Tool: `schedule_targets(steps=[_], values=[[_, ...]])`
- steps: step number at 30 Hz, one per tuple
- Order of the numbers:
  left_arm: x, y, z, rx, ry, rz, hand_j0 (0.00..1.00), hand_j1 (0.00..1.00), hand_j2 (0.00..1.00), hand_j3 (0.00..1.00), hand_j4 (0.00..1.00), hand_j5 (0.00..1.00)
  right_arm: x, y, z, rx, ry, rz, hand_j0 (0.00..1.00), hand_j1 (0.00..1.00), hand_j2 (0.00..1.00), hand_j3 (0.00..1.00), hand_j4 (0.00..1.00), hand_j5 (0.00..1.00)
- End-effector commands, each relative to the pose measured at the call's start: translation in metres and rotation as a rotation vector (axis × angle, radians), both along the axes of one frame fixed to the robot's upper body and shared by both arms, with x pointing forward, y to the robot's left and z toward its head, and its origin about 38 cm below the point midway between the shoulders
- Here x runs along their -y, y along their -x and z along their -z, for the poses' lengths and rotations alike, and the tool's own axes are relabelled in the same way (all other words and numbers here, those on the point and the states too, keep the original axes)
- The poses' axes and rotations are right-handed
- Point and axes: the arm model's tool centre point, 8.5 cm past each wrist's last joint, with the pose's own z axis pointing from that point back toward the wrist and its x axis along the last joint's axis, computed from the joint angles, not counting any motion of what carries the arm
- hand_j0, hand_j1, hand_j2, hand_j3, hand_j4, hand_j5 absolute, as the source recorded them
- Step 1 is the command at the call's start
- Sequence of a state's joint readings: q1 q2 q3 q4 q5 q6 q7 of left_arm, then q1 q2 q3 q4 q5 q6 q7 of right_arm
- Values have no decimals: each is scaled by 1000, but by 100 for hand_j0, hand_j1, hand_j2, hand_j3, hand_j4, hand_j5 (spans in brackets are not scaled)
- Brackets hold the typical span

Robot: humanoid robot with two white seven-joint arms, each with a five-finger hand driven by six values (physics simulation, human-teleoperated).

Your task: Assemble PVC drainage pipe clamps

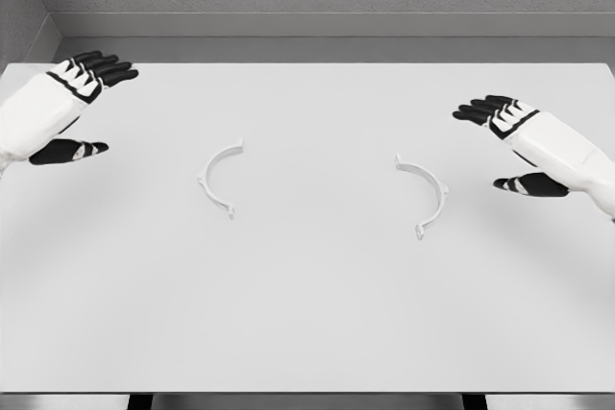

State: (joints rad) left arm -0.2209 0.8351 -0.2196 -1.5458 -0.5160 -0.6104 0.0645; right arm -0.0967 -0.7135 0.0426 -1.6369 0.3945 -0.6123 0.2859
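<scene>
Two white half rings lay flat on the white surface (307,314), well apart from each other. The left half ring (217,180) curved with its open side to the right, and the right half ring (427,195) curved with its open side to the left, so they faced each other like two brackets. Neither one was touched.

The left hand (72,108) hovered near the left edge, with its fingers stretched out and the thumb apart, holding nothing. The right hand (509,146) hovered at the right side in the same wide pose, also empty, and a little nearer to its piece.

The task seemed to be at its beginning, because the halves were not yet joined. I think the main risk was in the grasp. The pieces looked thin and low, so thick fingers could push one away or spin it instead of lifting it. If one turned, the small tabs at the ends would probably not meet, and the halves would not close together.
</scene>
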Motion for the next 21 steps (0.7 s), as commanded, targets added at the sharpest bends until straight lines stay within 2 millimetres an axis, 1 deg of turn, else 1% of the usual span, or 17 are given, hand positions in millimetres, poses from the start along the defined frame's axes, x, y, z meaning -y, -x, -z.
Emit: schedule_targets(steps=[1,3,4,5,6,7,8,9,10,11,16,18,19,21], values=[[11,2,2,12,-16,25,100,100,100,100,100,100,4,0,0,-2,-7,10,100,100,100,100,100,100],[20,2,1,22,1,42,100,100,100,100,100,100,5,-2,2,-9,-9,15,100,100,100,100,100,100],[22,3,4,15,3,49,100,100,100,100,100,100,11,-4,9,-31,-13,35,100,100,100,100,100,100],[23,3,4,14,3,50,100,100,100,100,100,100,12,-5,15,-45,-16,42,100,100,100,100,100,100],[24,3,5,14,5,52,100,100,100,100,100,100,5,-7,18,-51,-15,27,100,100,100,100,100,100],[26,3,6,14,10,54,100,100,100,100,100,100,-2,-8,26,-61,-14,20,100,100,100,100,100,100],[26,3,6,13,11,54,100,100,100,100,100,100,-7,-10,35,-60,29,29,100,100,100,100,100,100],[26,3,7,12,11,53,100,100,100,100,100,100,-11,-17,31,-38,33,30,100,100,100,100,100,100],[26,3,7,12,11,53,100,100,100,100,100,100,-8,-19,36,-49,44,46,100,100,100,100,100,100],[26,3,7,12,13,53,100,100,100,100,100,100,-12,-25,37,-40,39,51,100,100,100,100,100,100],[31,2,12,3,18,59,100,100,100,100,100,100,-12,-26,39,-45,43,52,100,100,100,100,100,100],[37,2,19,-10,28,67,100,100,100,100,100,100,-15,-24,42,-56,48,41,100,100,100,100,100,100],[44,2,23,-13,45,75,100,100,100,100,100,100,-16,-25,41,-51,46,39,100,100,100,100,100,100],[58,2,35,-14,23,90,100,100,100,100,100,100,-17,-25,42,-55,47,37,100,100,100,100,100,100]])
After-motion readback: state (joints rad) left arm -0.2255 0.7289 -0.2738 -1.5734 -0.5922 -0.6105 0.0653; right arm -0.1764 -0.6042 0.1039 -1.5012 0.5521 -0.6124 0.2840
